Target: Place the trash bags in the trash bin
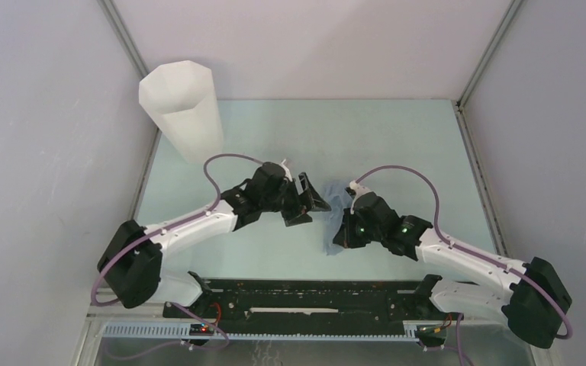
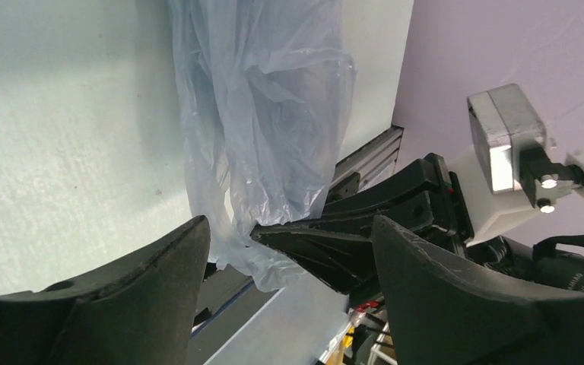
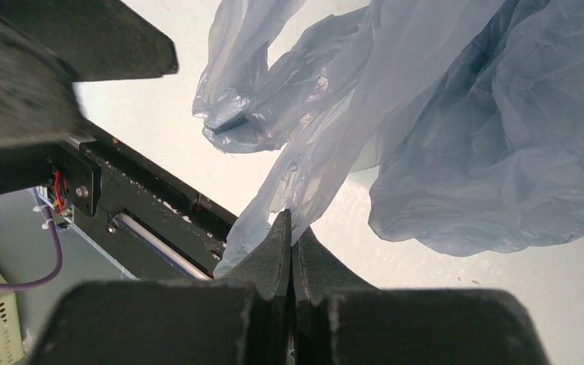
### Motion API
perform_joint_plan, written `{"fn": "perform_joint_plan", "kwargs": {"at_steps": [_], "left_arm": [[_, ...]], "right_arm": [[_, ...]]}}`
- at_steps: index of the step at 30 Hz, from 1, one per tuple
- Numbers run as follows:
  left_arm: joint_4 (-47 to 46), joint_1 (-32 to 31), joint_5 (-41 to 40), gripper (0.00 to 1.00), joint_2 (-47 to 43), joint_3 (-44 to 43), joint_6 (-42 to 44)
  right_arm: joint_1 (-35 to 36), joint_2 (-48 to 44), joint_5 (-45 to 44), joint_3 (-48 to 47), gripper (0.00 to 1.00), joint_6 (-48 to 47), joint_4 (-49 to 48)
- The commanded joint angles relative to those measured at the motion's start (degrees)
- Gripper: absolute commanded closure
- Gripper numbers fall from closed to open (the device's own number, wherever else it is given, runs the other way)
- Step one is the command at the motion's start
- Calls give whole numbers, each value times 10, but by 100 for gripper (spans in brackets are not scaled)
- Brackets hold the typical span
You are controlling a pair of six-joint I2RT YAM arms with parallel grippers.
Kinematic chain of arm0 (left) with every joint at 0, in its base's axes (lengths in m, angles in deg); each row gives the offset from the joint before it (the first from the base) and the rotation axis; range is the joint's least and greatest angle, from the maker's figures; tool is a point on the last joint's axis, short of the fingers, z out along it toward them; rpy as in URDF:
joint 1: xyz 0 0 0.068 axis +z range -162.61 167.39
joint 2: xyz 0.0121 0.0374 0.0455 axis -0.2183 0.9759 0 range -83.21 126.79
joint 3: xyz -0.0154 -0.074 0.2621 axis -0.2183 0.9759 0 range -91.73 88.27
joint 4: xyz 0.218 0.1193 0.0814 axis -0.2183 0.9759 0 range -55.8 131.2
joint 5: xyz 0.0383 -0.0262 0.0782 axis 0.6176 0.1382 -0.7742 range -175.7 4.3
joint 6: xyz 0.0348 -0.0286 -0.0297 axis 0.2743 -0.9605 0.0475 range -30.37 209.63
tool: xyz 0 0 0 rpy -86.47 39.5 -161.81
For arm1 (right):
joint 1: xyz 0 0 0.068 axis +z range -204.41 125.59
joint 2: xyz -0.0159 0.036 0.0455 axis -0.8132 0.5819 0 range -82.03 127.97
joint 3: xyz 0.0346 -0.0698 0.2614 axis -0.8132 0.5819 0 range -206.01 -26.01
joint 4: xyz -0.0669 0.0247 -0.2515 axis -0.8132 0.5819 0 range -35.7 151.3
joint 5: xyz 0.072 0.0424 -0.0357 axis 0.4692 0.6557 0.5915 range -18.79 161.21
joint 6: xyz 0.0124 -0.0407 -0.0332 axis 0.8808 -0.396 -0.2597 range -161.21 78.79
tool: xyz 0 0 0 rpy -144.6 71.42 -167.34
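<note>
The pale blue trash bag [image 1: 336,191] lies crumpled on the table between my two grippers. It also shows in the left wrist view [image 2: 266,114] and the right wrist view [image 3: 464,129]. My right gripper [image 3: 290,228] is shut on a lower fold of the bag; in the top view this gripper [image 1: 342,221] is at the bag's near side. My left gripper [image 1: 314,204] is open, its jaws wide apart, just left of the bag; in its own view this gripper [image 2: 293,251] faces the bag and the right gripper's fingers [image 2: 334,243]. The white faceted trash bin [image 1: 181,110] stands upright at the far left.
Grey enclosure walls surround the table [image 1: 381,145]. The black rail [image 1: 305,293] with the arm bases runs along the near edge. The bin stands close to the left wall.
</note>
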Motion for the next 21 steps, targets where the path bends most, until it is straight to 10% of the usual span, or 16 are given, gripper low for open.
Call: {"fn": "perform_joint_plan", "kwargs": {"at_steps": [1,13,21], "left_arm": [[23,-20,39,19,41,-56,53],[54,-38,60,32,136,-128,96],[76,4,31,93,142,-131,133]], "right_arm": [[0,-21,-12,2,100,-10,5],[-2,-22,0,4,100,-8,9],[-17,-48,-8,14,100,11,74]]}}
